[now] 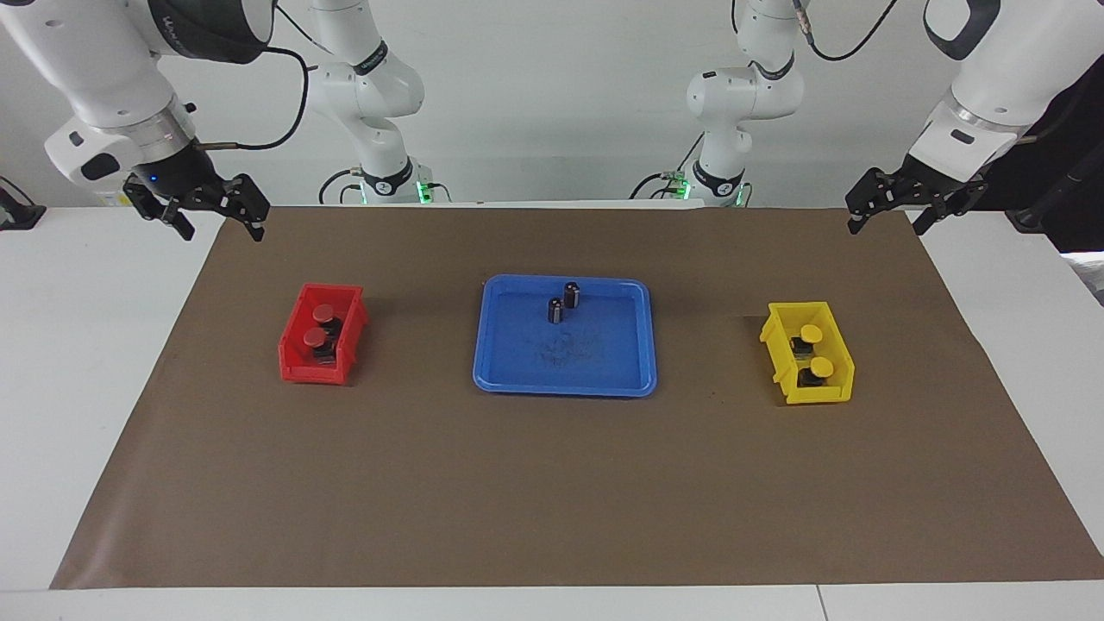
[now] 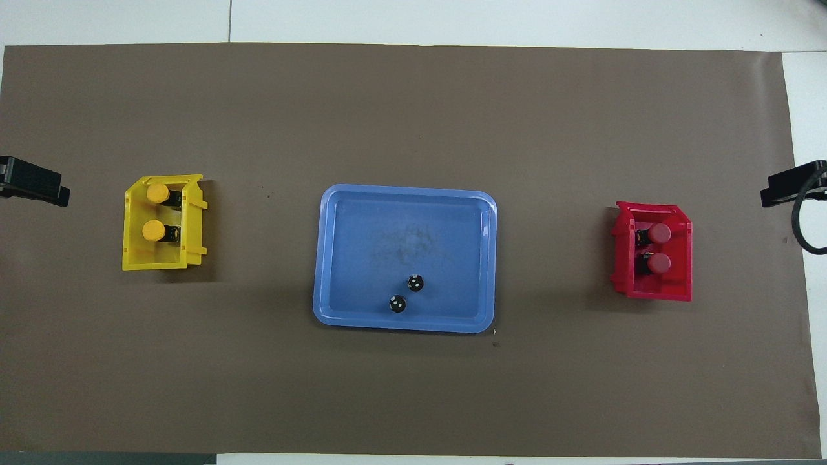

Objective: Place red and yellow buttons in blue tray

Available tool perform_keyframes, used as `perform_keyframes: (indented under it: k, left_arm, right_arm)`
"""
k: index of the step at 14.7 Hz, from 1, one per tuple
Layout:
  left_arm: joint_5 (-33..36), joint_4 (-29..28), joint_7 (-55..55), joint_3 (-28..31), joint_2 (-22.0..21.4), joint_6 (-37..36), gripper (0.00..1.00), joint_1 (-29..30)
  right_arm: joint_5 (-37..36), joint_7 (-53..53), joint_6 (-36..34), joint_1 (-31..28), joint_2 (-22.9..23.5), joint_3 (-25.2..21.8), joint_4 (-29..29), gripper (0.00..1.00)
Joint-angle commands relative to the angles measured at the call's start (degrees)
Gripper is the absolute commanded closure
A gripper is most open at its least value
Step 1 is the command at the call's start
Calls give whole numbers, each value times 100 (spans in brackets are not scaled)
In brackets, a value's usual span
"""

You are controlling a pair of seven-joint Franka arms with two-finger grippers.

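Both your left gripper (image 1: 916, 210) and right gripper (image 1: 197, 210) wait wide open and empty at the frame's upper corners, so nothing is done: red buttons (image 1: 321, 325) and yellow buttons (image 1: 814, 349) sit in their bins, outside the blue tray (image 1: 565, 379) mid-frame.

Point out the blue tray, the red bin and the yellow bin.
blue tray (image 1: 604, 366): facing view, bare floor of the tray.
red bin (image 1: 302, 369): facing view, its outer wall.
yellow bin (image 2: 150, 261): overhead view, its end wall.
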Motion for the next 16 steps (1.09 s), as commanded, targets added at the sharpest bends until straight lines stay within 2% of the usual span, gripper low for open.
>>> perform_keyframes:
  k: [1,16]
  left_arm:
    - [35,-179,34,-14,-162,-28,0,206]
    - [35,-187,34,-14,-162,-28,0,216]
  right_arm:
    - [18,61,4,-25,-70,22,-52,0]
    - [18,-18,-5,-42,-88,22,-96,0]
